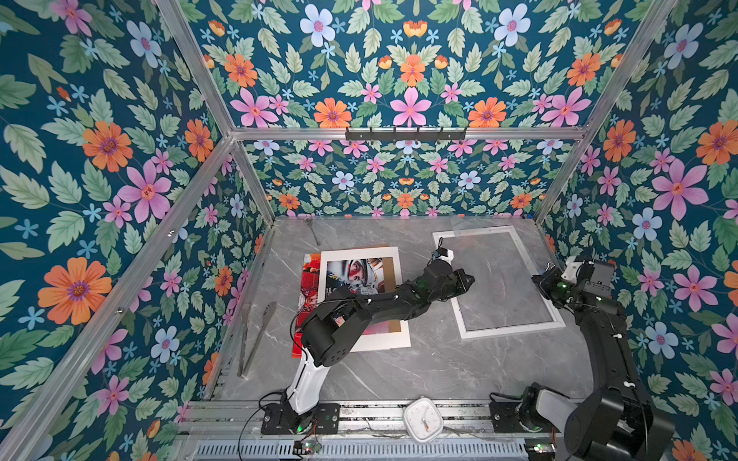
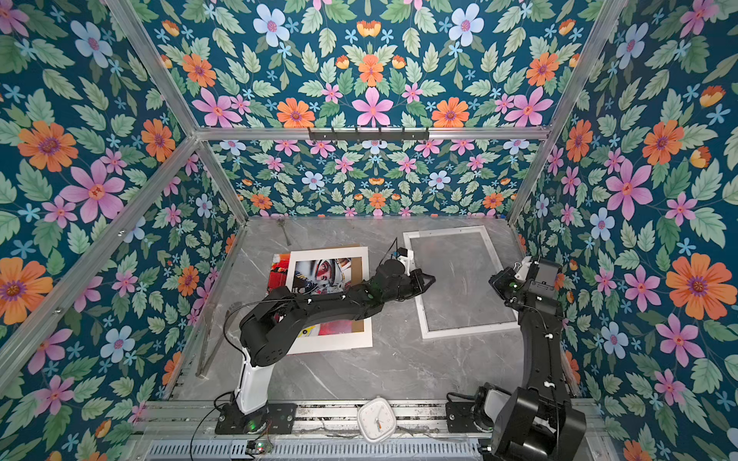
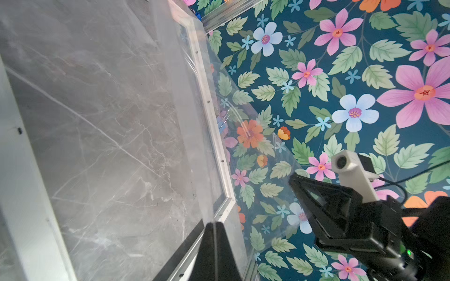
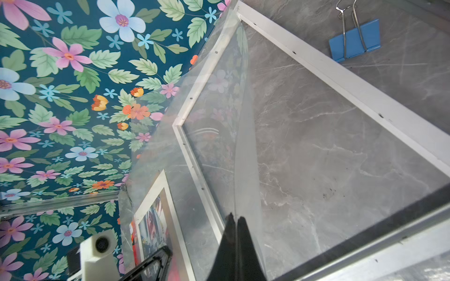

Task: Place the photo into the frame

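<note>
The photo (image 1: 310,275) lies at the table's left under a white mat board (image 1: 379,341). Its red edge sticks out, and a helmeted face (image 2: 325,271) shows through the mat's window. The white frame (image 1: 511,331) lies flat at the right, and the table shows through it. My left gripper (image 1: 468,279) is shut on one edge of a clear sheet (image 3: 255,150) above the frame's left side. My right gripper (image 1: 537,279) is shut on the sheet's opposite edge (image 4: 219,97). The sheet hangs raised over the frame (image 4: 341,75) between both grippers.
A brown backing board (image 1: 394,325) lies under the mat. Metal tongs (image 1: 255,339) rest by the left wall. A white clock (image 1: 423,419) sits on the front rail. A blue binder clip (image 4: 354,40) lies on the table beyond the frame's right side.
</note>
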Motion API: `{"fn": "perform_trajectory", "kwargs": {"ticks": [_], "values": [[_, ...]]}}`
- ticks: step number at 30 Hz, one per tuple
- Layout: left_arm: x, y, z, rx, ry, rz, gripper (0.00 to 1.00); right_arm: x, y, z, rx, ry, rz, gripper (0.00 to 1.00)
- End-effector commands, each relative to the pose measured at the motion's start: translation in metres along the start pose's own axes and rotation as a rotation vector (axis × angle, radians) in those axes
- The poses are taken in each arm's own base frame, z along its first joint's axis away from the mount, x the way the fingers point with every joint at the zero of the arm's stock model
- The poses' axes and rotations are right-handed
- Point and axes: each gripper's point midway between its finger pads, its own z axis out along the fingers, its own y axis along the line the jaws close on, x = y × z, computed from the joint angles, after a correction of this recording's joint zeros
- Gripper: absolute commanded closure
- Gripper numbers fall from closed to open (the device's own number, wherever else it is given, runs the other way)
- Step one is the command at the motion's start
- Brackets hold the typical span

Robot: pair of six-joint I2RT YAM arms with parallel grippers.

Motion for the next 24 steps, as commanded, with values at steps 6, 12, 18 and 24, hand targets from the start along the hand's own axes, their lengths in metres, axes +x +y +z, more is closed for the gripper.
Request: {"fn": "perform_trajectory", "kwargs": {"ticks": [6,12,18,24], "values": [[0.0,0.003,0.012,0.039,-0.041,0.012,1.0,-0.014,-0.01,0.015,0.017,-0.018,-0.006,1.0],[0.01,0.011,0.014,0.035,-0.047,0.005,1.0,-0.007,-0.025,0.022,0.068,0.018,0.037,1.0],[0.018,0.022,0.016,0.03,-0.041,-0.004,1.0,-0.01,-0.034,0.019,0.105,-0.009,0.043,1.0],[0.022,0.021,0.016,0.031,-0.039,-0.011,1.0,-0.008,-0.039,0.021,0.117,-0.005,0.056,1.0]]}}
